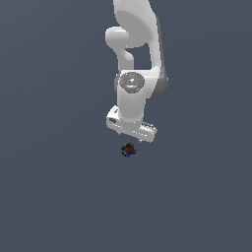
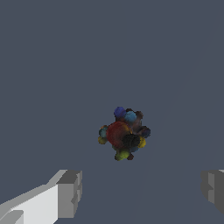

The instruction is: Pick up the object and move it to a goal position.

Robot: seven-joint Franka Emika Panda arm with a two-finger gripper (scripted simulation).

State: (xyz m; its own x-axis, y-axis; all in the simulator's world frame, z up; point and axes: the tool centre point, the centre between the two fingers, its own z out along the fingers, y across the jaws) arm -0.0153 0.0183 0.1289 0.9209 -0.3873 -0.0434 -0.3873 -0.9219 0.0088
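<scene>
The object (image 1: 128, 149) is a tiny dark lump with red, blue, green and yellow specks, lying on the flat grey surface. The white gripper (image 1: 133, 136) hangs just above it, pointing down, apart from it. In the wrist view the object (image 2: 124, 134) sits beyond the fingertips, a little off the midline between them. The gripper (image 2: 142, 192) is open and empty, with one grey finger pad (image 2: 70, 193) and the other (image 2: 213, 188) set wide apart. Nothing is held.
The white arm (image 1: 135, 44) rises from the gripper to the top of the exterior view. A plain grey surface (image 1: 59, 187) fills the rest of both views. No goal marker shows.
</scene>
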